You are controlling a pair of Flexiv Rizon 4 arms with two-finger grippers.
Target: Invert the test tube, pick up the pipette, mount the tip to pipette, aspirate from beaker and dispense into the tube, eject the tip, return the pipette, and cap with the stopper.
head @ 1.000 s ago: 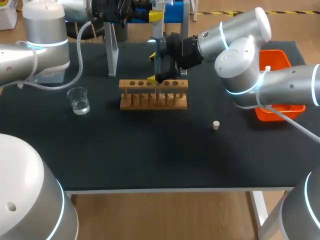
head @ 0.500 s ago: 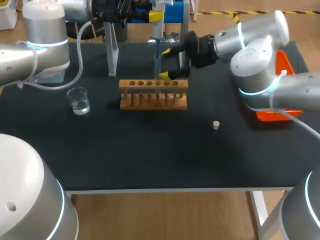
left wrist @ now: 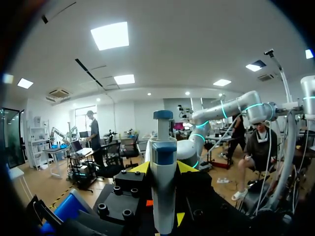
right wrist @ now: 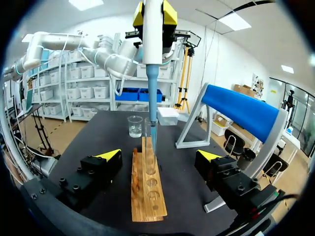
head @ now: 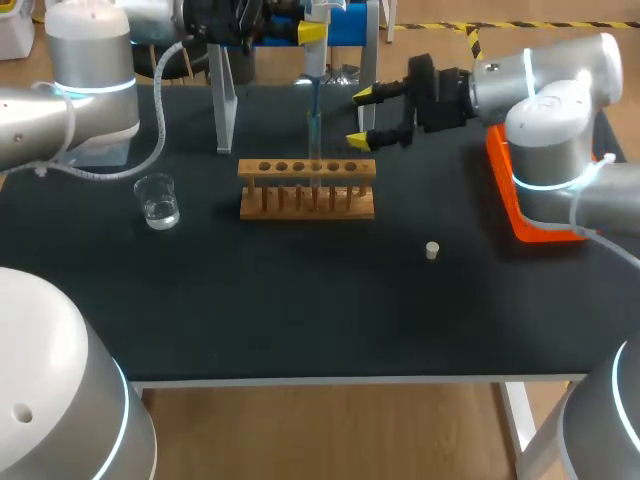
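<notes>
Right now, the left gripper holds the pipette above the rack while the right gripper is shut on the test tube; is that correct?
Not quite: the right gripper is open, its fingers apart from the test tube, as the right wrist view shows. The left gripper does hold the pipette above the rack.

Left pincer closed on pipette — yellow tips press barrel from both sides. Pipette upright, reaching ahead of pincer: white body, blue collar, thin stem, blue plunger button at far end. Black pincer block with bolt heads flanks barrel. Pipette's near end cut off — not visible.
</notes>
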